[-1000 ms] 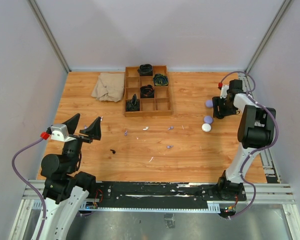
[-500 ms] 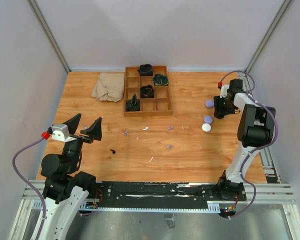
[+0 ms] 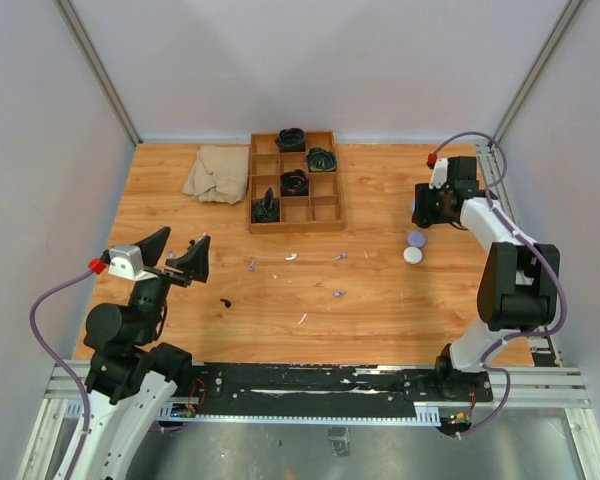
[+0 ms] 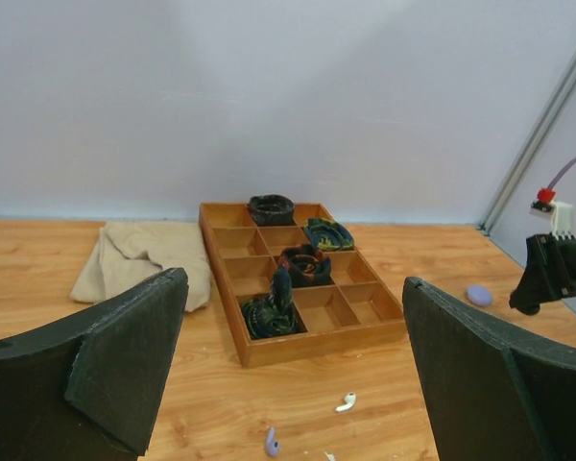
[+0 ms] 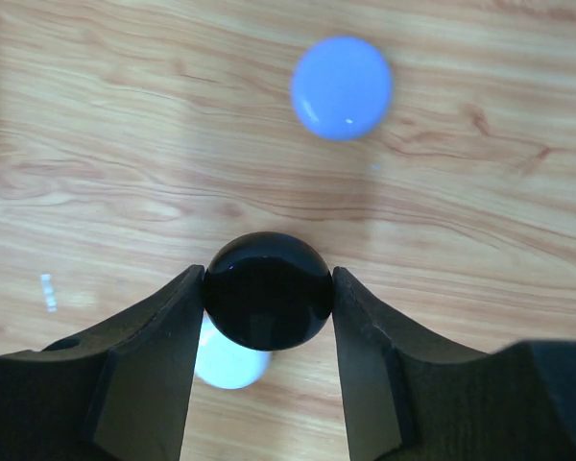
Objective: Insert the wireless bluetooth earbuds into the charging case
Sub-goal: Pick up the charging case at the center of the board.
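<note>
The right wrist view shows what the right gripper (image 5: 268, 277) has. Its two fingers press on opposite sides of a black round case (image 5: 267, 290), which covers part of a white round case (image 5: 232, 363) just below it in that frame. A lilac round case (image 5: 342, 86) lies apart at upper middle. In the top view the gripper's own body hides this grip. The left gripper (image 3: 178, 248), lower left in the top view, stands spread wide with nothing between its fingers. The earbuds lie loose on the table (image 3: 380, 180), below the wooden compartment tray (image 3: 295, 228). The black earbud (image 3: 225, 302) lies roughly across the frame. The left wrist view adds detail: the white earbud (image 4: 345, 402) slants from lower left to upper right, and the lilac earbud (image 4: 272, 442) runs nearly straight up the frame.
</note>
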`<control>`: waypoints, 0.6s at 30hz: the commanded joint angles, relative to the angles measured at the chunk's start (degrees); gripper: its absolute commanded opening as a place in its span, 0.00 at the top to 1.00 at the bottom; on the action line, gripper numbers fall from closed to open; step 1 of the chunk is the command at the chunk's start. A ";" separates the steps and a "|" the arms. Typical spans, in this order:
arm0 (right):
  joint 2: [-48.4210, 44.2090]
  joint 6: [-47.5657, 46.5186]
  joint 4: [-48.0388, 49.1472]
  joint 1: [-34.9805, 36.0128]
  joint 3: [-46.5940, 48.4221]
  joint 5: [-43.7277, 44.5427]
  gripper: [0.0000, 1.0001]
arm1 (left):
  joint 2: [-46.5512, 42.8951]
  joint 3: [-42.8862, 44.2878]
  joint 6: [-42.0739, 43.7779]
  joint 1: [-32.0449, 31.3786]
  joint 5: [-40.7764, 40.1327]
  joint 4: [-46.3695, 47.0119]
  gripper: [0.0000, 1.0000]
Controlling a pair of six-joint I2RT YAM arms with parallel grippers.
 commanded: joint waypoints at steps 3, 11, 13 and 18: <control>-8.72 5.37 5.57 6.15 -6.23 -1.74 0.63 | 4.57 2.44 -2.21 -2.17 1.60 0.69 0.01; -23.64 5.78 7.63 16.43 -16.55 0.77 0.63 | 20.08 9.25 -7.53 -2.57 5.40 -3.11 0.06; -27.37 6.78 9.22 19.00 -19.45 1.36 0.63 | 24.14 10.56 -9.27 -2.54 8.76 -2.60 0.07; -34.14 10.03 15.84 25.98 -25.19 2.32 0.63 | 32.67 12.72 -13.51 -2.54 17.35 1.12 0.08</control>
